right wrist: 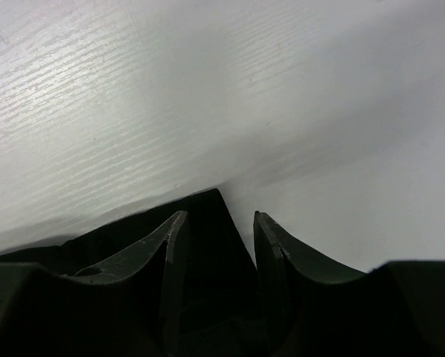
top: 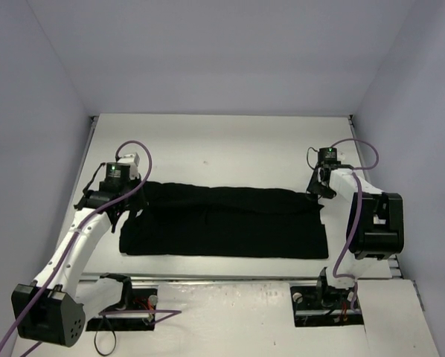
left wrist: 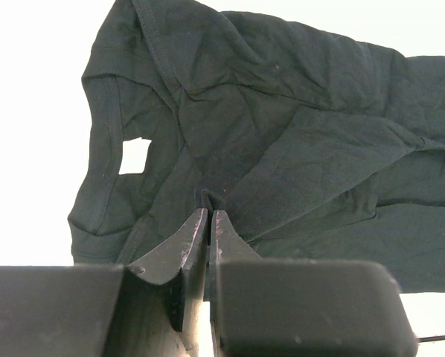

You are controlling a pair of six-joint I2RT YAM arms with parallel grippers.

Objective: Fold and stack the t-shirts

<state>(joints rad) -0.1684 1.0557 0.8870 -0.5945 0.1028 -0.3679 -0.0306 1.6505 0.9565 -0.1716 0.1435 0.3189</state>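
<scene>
**Black t-shirt** (top: 222, 223): the only garment in view. It lies as a long band across the middle of the white table (top: 230, 141), running left to right and apparently already folded lengthwise. The left gripper (top: 128, 207) is at the band's left end and the right gripper (top: 319, 190) at its far right corner. The left fingers (left wrist: 185, 238) are pressed together, nipping a small ridge of cloth at their tips. The right fingers (right wrist: 170, 245) are spread, with a point of black cloth lying in the gap between them, not clamped.

**Step in hand, as judged:** securing both ends so that the band can be folded again. To do this well, the right jaws should close only once the corner sits deep between the pads and every layer is taken. A grip on the top layer alone would peel the fold open. Both ends should then rise together and level, with the cloth lightly taut, so that the edge lands straight and no crease is dragged into the middle.

**Comparison of views:**
- **Overhead view:** only this view gives the whole outline of the garment, the spacing of the two arms and the table around them. The state of the right gripper cannot be read from above.
- **Left wrist view:** only this view shows the wrinkles, a seamed hem along the left edge, a small window of table through the cloth, and the pinch itself.
- **Right wrist view:** only this view shows the gap between the spread fingers.
</scene>
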